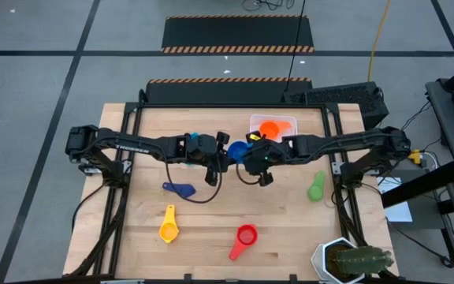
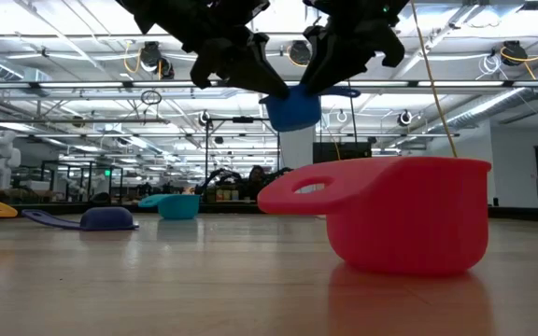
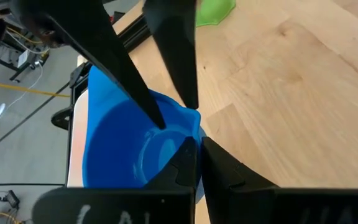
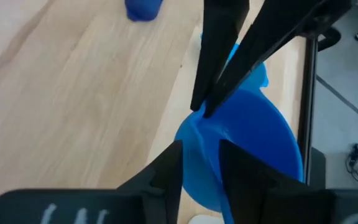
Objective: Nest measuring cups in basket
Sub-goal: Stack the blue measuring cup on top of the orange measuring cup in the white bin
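Observation:
A blue measuring cup (image 1: 236, 150) hangs above the table's middle, between my two grippers. My left gripper (image 3: 197, 140) is shut on it and my right gripper (image 4: 201, 152), slightly open, is closing on it from the opposite side. The white basket (image 1: 290, 118) stands just beyond them with an orange cup (image 1: 269, 128) inside. Lying on the table are a navy cup (image 1: 180, 189), a yellow cup (image 1: 169, 229), a red cup (image 1: 244, 237) and a green cup (image 1: 316, 187). A light blue cup (image 2: 177, 205) stands farther back, mostly hidden under my left arm in the high view. My left gripper pinches the blue cup's wall at its rim (image 3: 196, 124), one finger inside the bowl and one outside. The fingers slant down from the table's left. The cup is lifted clear of the table (image 2: 292, 110). My right gripper has the cup's wall (image 4: 199, 140) between its two fingers, one on the bowl side and one outside. It slants down from the table's right, close beside the left fingers (image 4: 219, 56). Which part of the rim it is I cannot tell.
A white pot with a cactus (image 1: 351, 260) stands at the near right corner. The red cup (image 2: 390, 215) fills the near foreground of the low view. Bare wood lies between the loose cups and along the table's left side.

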Tool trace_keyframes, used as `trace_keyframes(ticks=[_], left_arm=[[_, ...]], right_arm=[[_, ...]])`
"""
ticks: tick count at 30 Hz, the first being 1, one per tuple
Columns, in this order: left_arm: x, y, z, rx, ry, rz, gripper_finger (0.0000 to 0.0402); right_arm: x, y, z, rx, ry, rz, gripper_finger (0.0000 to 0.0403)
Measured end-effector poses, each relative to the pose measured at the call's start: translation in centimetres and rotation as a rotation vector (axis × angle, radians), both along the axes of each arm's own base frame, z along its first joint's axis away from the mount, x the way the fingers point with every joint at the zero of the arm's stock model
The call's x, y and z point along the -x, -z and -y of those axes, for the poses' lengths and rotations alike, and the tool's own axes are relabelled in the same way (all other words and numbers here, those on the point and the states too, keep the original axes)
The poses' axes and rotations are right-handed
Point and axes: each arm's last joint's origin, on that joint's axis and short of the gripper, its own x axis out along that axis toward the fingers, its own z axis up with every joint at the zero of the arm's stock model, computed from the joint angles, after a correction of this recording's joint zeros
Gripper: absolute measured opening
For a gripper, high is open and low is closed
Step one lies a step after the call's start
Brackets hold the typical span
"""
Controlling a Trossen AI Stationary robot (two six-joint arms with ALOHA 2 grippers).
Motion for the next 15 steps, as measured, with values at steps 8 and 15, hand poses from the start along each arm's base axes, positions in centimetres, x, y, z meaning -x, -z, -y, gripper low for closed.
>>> trace_keyframes(ticks=[8, 15], left_arm=[[-0.05, -0.08, 0.03, -0.017, 0.013, 0.008, 0.0008], [-0.19, -0.31, 0.02, 0.013, -0.014, 0.039, 0.0037]], right_arm=[[0.02, 0.08, -0.04, -0.004, -0.021, -0.008, 0.0006], [0.08, 0.15, -0.03, -0.003, -0.017, -0.015, 0.0002]])
